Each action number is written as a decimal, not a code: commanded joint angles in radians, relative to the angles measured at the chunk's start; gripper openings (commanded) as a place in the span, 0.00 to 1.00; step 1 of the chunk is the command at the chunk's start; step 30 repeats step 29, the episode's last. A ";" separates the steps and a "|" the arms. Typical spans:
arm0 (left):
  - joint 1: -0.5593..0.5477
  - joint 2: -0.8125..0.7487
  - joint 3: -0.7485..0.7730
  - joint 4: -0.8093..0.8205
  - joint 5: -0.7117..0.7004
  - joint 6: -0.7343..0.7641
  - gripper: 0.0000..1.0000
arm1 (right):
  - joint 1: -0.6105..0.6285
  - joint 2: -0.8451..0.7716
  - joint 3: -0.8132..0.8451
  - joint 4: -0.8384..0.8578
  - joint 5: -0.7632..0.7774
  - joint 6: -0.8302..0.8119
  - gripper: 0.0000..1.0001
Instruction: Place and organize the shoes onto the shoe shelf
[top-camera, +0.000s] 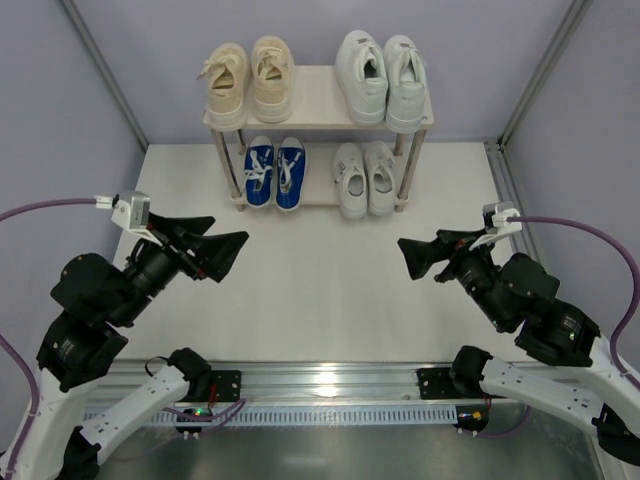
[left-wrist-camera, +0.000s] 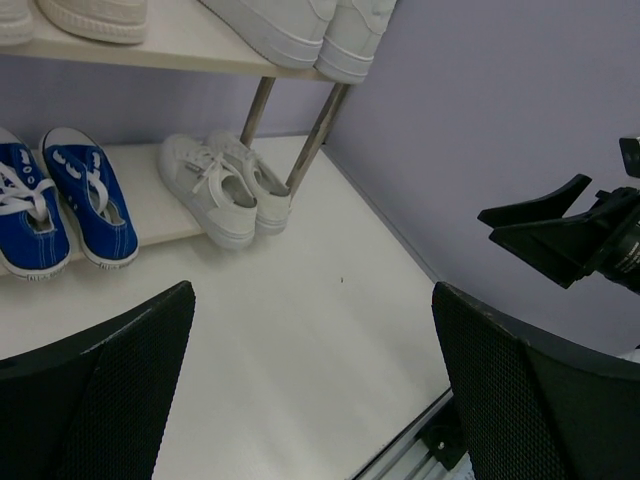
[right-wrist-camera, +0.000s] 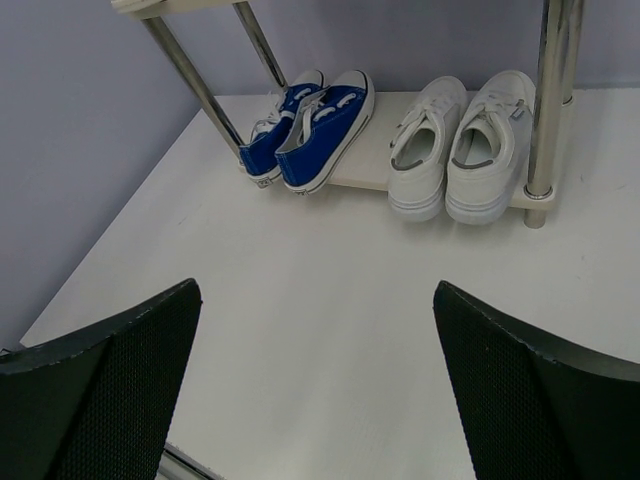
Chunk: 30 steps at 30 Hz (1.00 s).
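The shoe shelf (top-camera: 320, 100) stands at the back of the table. Its top board holds the beige canvas pair (top-camera: 249, 80) on the left and the large white pair (top-camera: 380, 75) on the right. The lower board holds the blue pair (top-camera: 274, 172) on the left and the smaller white pair (top-camera: 364, 177) on the right. The blue pair (right-wrist-camera: 310, 128) and smaller white pair (right-wrist-camera: 462, 145) also show in the right wrist view. My left gripper (top-camera: 222, 250) is open and empty over the table's left side. My right gripper (top-camera: 412, 255) is open and empty on the right.
Lavender-grey enclosure walls and slanted frame posts (top-camera: 100, 70) stand on both sides. An aluminium rail (top-camera: 330, 385) runs along the near table edge. The right arm's gripper shows in the left wrist view (left-wrist-camera: 560, 235).
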 joint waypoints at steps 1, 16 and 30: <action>0.000 -0.003 0.035 -0.014 -0.009 -0.010 1.00 | 0.005 -0.004 -0.003 0.030 -0.018 -0.017 1.00; 0.000 -0.020 0.049 -0.030 0.019 -0.044 1.00 | 0.006 -0.039 -0.035 0.025 -0.004 0.009 1.00; 0.000 0.001 0.023 0.015 0.080 -0.038 1.00 | 0.006 -0.054 -0.049 0.025 -0.002 0.008 1.00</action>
